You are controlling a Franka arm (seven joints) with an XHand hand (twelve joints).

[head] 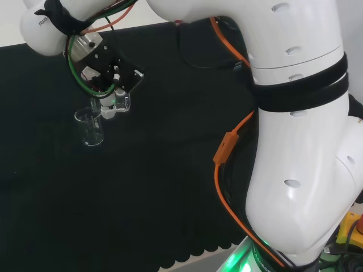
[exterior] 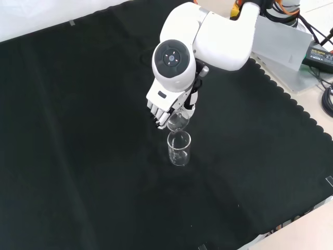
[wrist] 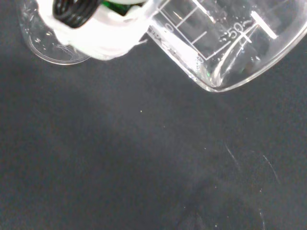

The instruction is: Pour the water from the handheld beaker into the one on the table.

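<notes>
The black cloth (exterior: pixel 78 156) covers the bench. The hand (exterior: pixel 166 107) hangs over it, fingers (exterior: pixel 158 117) curled around the held beaker (exterior: pixel 178 121) (clear glass with white marks), which sits under them, tipped, mouth pointing down at the table beaker (exterior: pixel 179 148). That one stands upright on the cloth just below.

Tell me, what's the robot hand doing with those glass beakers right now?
Hand shut on held beaker, tilted above table beaker. Table beaker upright on black cloth. Water not discernible. Nothing in the way.
</notes>
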